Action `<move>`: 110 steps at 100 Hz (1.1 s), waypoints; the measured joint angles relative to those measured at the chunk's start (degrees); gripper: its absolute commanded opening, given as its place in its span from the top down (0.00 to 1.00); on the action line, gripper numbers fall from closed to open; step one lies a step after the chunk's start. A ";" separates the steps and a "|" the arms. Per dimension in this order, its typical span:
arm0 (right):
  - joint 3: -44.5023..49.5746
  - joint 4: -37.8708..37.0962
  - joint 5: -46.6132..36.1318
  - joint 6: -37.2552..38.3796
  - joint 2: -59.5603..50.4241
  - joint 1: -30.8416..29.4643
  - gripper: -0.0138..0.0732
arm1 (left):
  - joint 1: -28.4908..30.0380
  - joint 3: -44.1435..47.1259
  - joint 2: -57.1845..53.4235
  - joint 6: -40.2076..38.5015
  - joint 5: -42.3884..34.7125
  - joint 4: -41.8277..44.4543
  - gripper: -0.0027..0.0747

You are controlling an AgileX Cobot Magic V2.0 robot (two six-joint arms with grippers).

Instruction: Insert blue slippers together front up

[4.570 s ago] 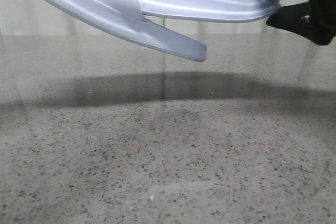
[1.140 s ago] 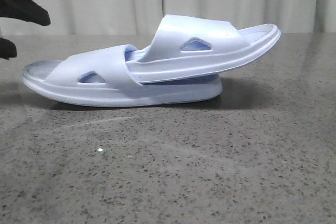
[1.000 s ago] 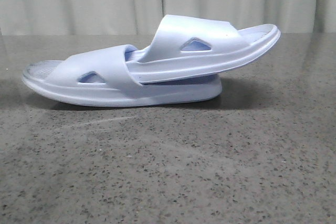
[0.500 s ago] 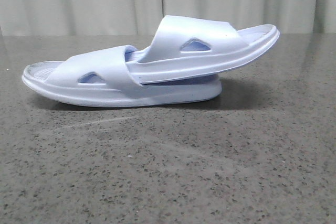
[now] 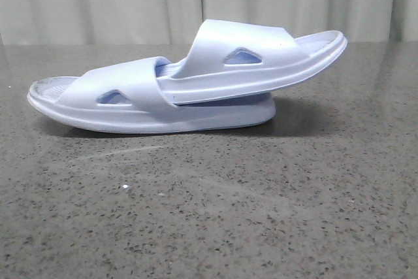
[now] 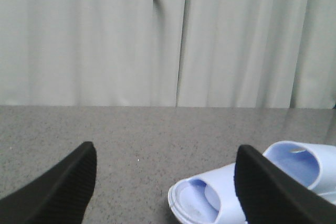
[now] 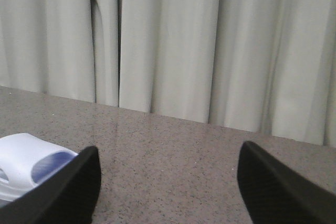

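Pale blue slippers (image 5: 189, 89) rest nested on the granite surface (image 5: 209, 213), well apart from both spread, empty grippers, left (image 6: 165, 182) and right (image 7: 168, 184); insertion looks finished, needing only retreat.

1. A grey speckled stone table (image 5: 209, 213) fills the lower part of the front view, its surface polished enough to show faint pale streaks of reflected light.
2. A pale, off-white pleated curtain (image 5: 130, 1) hangs behind the table's far edge, its vertical folds spanning the full width of the table.
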 measured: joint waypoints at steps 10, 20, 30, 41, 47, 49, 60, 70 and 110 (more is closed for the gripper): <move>1.61 -1.33 2.37 0.00 -0.51 0.00 0.30 | 0.00 2.22 -0.54 0.00 -0.22 0.12 0.34; 3.83 -1.71 3.78 0.00 -0.51 0.00 0.30 | 0.00 3.10 -0.59 0.00 -0.51 0.20 0.34; 5.86 -1.91 3.96 0.37 -0.51 0.00 0.30 | 0.00 3.23 -0.59 0.00 -0.51 0.20 0.34; 7.04 -1.91 3.17 0.50 -0.51 0.00 0.30 | 0.00 3.23 -0.59 0.00 -0.64 0.20 0.40; 7.14 -1.93 2.75 0.60 -0.51 0.00 0.31 | 0.00 3.23 -0.59 0.00 -0.68 0.20 0.46; 7.14 -1.93 2.66 0.60 -0.51 0.00 0.32 | 0.00 3.23 -0.59 0.00 -0.79 0.20 0.49; 7.14 -1.93 2.43 0.60 -0.51 0.00 0.48 | 0.00 3.23 -0.59 0.00 -0.91 0.20 0.66; 7.19 -2.03 2.43 0.62 -0.51 0.00 0.74 | 0.00 3.23 -0.59 0.00 -0.91 0.20 0.82; 7.19 -2.02 2.43 0.72 -0.51 0.00 0.96 | 0.00 3.23 -0.59 0.00 -1.04 0.20 0.94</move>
